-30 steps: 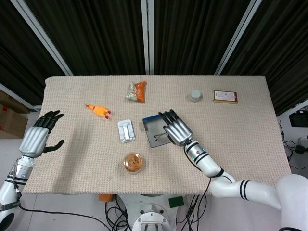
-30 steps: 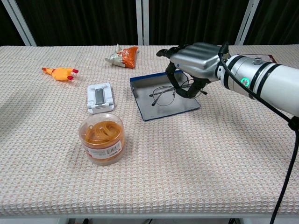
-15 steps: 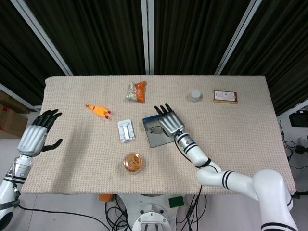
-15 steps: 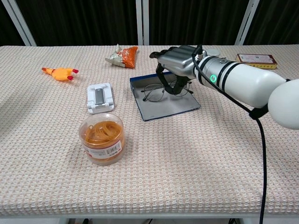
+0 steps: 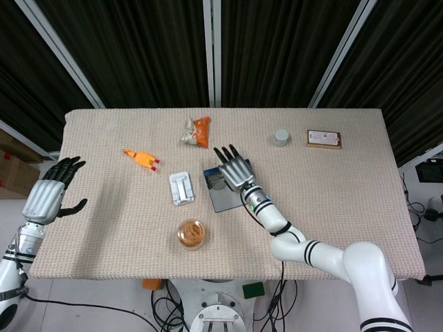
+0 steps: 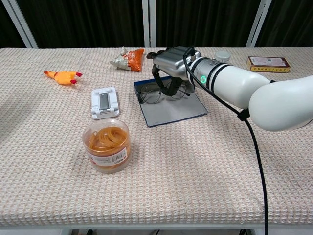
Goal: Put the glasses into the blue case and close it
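Reaching over the open blue case [image 6: 171,105], the right hand [image 6: 172,58] has its thumb and index finger down at the glasses [image 6: 159,92].

From the chest camera the glasses sit at the far left end of the case's flat grey inside, one lens at the left rim, with the dark fingertips [image 6: 174,91] closed around the frame near its middle; from overhead the back of the right hand [image 5: 235,170] covers most of this, and only a bit of lens and the case [image 5: 223,197] show beneath it. Only the overhead camera catches the left hand [image 5: 48,197], held off the table's left edge, holding nothing, fingers spread. An orange-filled jar [image 6: 106,145] stands nearer, a white stand [image 6: 104,102] beside the case.
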You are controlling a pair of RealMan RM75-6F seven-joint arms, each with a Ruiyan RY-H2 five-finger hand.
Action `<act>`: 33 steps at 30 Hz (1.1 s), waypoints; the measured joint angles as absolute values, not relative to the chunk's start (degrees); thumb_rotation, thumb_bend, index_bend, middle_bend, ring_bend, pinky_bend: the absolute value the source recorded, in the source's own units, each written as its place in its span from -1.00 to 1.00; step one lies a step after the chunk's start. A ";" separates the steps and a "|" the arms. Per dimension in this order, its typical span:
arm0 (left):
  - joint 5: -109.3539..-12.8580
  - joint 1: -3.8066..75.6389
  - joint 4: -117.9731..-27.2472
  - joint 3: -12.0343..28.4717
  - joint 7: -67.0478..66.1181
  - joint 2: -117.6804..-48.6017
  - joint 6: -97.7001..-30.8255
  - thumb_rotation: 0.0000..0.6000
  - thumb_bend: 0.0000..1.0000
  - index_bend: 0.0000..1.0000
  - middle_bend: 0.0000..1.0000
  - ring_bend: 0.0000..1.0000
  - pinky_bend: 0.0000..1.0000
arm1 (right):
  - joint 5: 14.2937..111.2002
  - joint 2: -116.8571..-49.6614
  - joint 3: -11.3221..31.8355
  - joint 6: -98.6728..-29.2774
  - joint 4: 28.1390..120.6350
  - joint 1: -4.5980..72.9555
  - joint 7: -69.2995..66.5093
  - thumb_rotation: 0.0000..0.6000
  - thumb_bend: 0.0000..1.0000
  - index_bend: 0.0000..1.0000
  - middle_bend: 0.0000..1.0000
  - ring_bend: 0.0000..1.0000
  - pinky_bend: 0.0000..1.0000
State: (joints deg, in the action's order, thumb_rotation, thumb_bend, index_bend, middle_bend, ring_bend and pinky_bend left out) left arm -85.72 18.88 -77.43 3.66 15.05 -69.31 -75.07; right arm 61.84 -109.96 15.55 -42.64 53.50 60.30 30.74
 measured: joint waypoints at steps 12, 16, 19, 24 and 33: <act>-86.24 18.65 -77.61 3.52 15.17 -69.37 -75.66 1.00 -0.52 -0.78 -0.87 -0.93 -0.69 | 63.23 -107.48 14.42 -46.51 57.78 58.01 29.31 1.00 -0.05 -0.57 -1.00 -1.00 -1.00; -86.36 18.53 -77.68 3.41 15.13 -69.38 -75.74 1.00 -0.52 -0.78 -0.87 -0.93 -0.69 | 65.19 -105.20 13.02 -49.74 62.57 55.35 27.81 1.00 -0.05 -0.50 -1.00 -1.00 -1.00; -86.39 18.64 -77.55 3.35 15.24 -69.54 -75.43 1.00 -0.52 -0.77 -0.87 -0.93 -0.69 | 66.77 -102.96 10.77 -51.83 66.65 52.56 26.94 1.00 0.06 -0.43 -1.00 -1.00 -1.00; -86.56 18.86 -77.18 3.28 15.42 -69.97 -75.11 1.00 -0.52 -0.77 -0.87 -0.93 -0.69 | 66.43 -100.12 8.57 -50.67 70.55 50.60 26.52 0.54 0.39 -0.60 -1.00 -1.00 -1.00; -86.26 18.86 -76.74 3.39 15.78 -69.91 -74.95 1.00 -0.52 -0.77 -0.87 -0.93 -0.69 | 60.40 -100.06 9.02 -46.50 71.99 51.79 29.96 0.43 0.49 -0.75 -1.00 -1.00 -1.00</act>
State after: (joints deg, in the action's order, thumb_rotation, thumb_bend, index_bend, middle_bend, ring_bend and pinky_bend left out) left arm -86.26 18.86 -76.74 3.39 15.78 -69.91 -74.95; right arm 60.40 -100.06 9.02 -46.50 71.99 51.79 29.96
